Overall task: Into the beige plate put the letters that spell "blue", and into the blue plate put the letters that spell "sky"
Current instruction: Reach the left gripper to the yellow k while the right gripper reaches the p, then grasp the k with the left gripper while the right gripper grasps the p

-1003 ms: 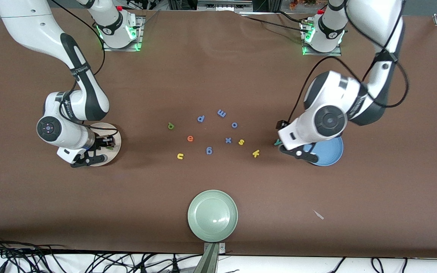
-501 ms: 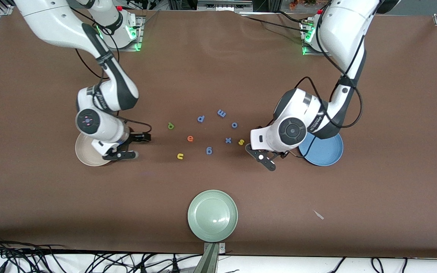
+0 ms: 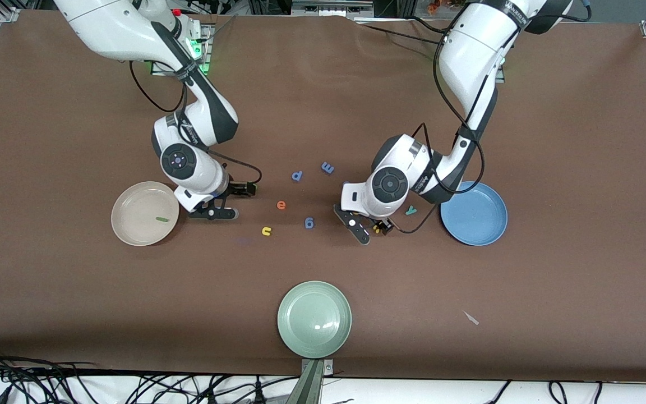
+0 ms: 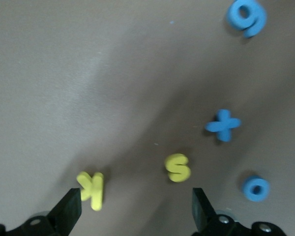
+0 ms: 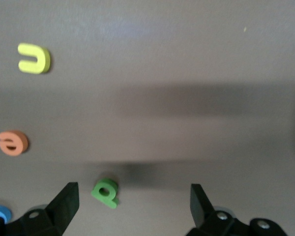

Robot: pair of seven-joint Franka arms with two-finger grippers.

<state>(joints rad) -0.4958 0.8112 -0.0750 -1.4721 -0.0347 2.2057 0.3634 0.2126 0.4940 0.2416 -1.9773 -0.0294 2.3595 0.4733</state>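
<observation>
Hovering apart: left gripper (image 4: pixel 132 216) over s (image 4: pixel 177 167) | right gripper (image 5: pixel 132 209) over b (image 5: pixel 106 192)

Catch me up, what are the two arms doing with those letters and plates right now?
Sorting is under way. The dark-green l already lies in the beige plate; the blue plate holds nothing yet, and the teal y lies on the table beside it. The right gripper is open over the green b, with the orange e and yellow u nearby. The left gripper is open above the yellow s and yellow k.
</observation>
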